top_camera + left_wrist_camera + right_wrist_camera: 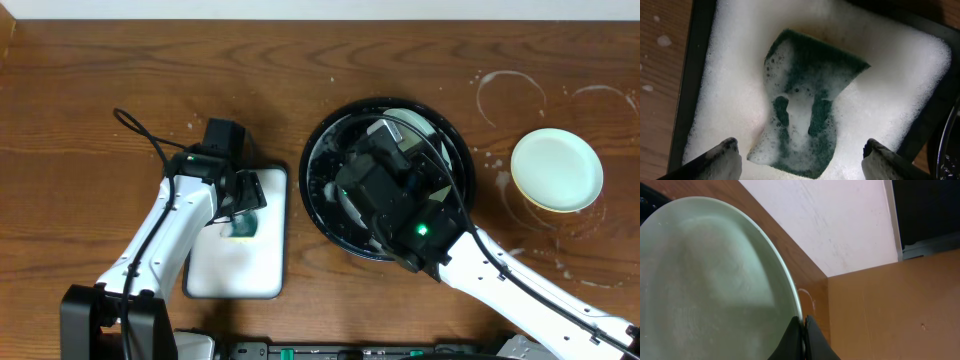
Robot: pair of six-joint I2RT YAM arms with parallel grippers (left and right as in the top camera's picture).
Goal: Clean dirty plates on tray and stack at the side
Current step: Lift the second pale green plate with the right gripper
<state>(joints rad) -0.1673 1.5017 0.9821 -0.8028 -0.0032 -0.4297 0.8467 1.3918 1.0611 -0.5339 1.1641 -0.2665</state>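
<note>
Right pincer [804,329] grips mint plate [710,280] by its rim; left pincer [801,146] gapes wide over sponge [810,65].

Left claw [800,150] wide apart, right claw [804,331] pinched.

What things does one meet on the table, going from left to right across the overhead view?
white rectangular tray → round black tray → stack of two plates, pale mint-green on top of yellow
</note>
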